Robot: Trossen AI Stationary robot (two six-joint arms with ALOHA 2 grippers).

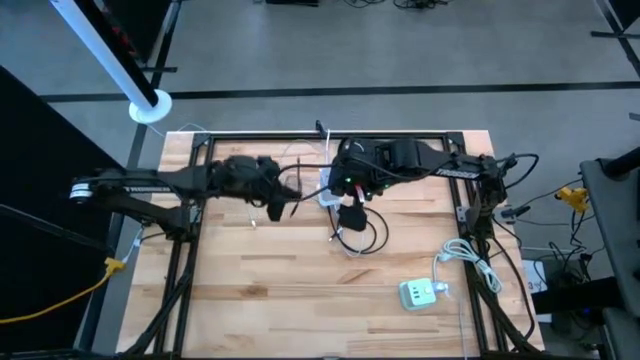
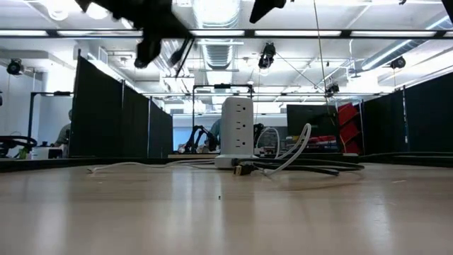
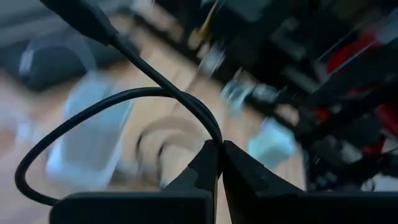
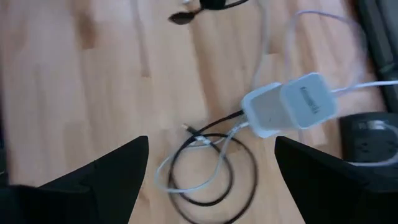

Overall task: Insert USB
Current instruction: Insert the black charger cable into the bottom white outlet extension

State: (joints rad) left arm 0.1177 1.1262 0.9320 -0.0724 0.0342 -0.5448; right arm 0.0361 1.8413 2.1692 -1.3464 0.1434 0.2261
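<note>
A white power tower (image 1: 328, 192) stands upright at mid-table, also in the low view (image 2: 237, 131) and the right wrist view (image 4: 289, 109). A black cable coil (image 4: 211, 171) lies on the wood beside it. My left gripper (image 3: 220, 144) is raised left of the tower (image 1: 278, 205) and shut on a black USB cable (image 3: 155, 93), whose plug (image 3: 78, 14) sticks out beyond the fingers. My right gripper (image 4: 211, 142) hovers open above the tower and coil, touching nothing. My left gripper pinches the black cable between its two fingertips (image 3: 208, 155), at a spot (image 3: 214, 134) some way back from the plug. The cable is lifted clear of the table. One stretch curves up to the plug and another loops away, slack.
A second white power strip (image 1: 420, 292) with a white cord lies near the table's front right corner. A thin white cable (image 4: 186, 155) lies tangled with the black coil. Bare wood spreads across the near and left parts of the table.
</note>
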